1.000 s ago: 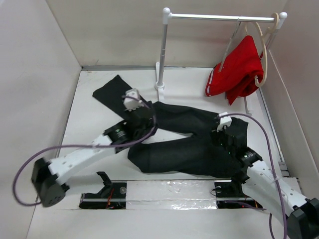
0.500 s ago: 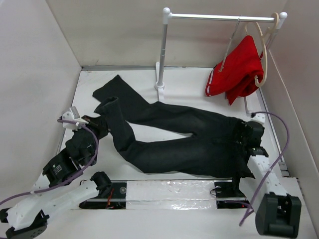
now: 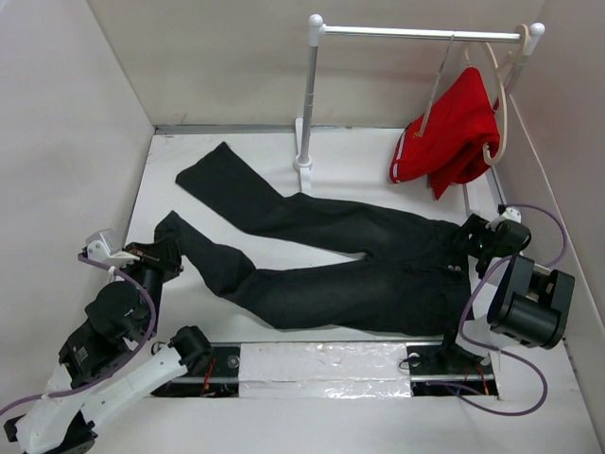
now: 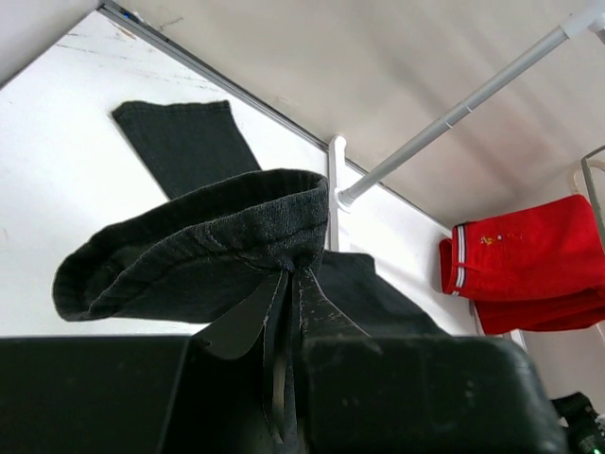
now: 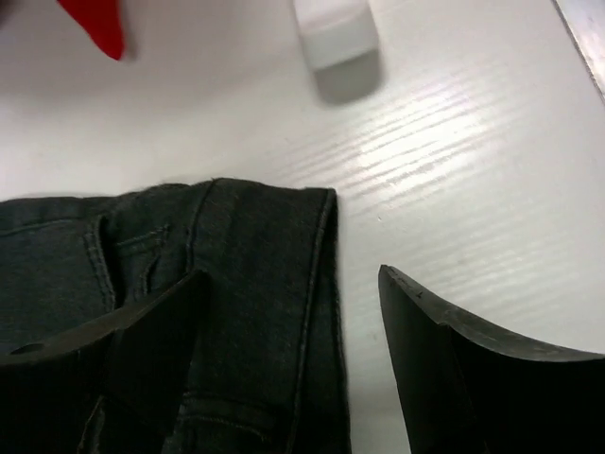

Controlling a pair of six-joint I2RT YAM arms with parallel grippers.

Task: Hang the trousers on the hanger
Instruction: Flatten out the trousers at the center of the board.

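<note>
One white table (image 3: 369, 161), trousers (image 3: 378, 284) spread across, pale walls (image 3: 57, 142) around.

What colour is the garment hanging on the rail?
Bright red garment with white stripes, clearest in the left wrist view.

table (image 3: 378, 170): white and smooth, with fine parallel lines across it in the right wrist view; pale walls stand on its left, far and right sides
trousers (image 3: 378, 274): dark charcoal, spread across the middle of the table, waist near the right edge and both legs running left
waist: flat on the surface, its far corner beside bare white top
far leg: flat, angled towards the far-left corner, cuff lying on the surface
near leg: flat for most of its length, its cuff end up off the surface near the left edge
rack foot (image 3: 302, 166): white, at the far middle, just beyond the far leg
strip (image 3: 321, 364): glossy, crinkled, along the near edge
arm mounts (image 3: 440, 359): black, one at each end of the strip
</note>
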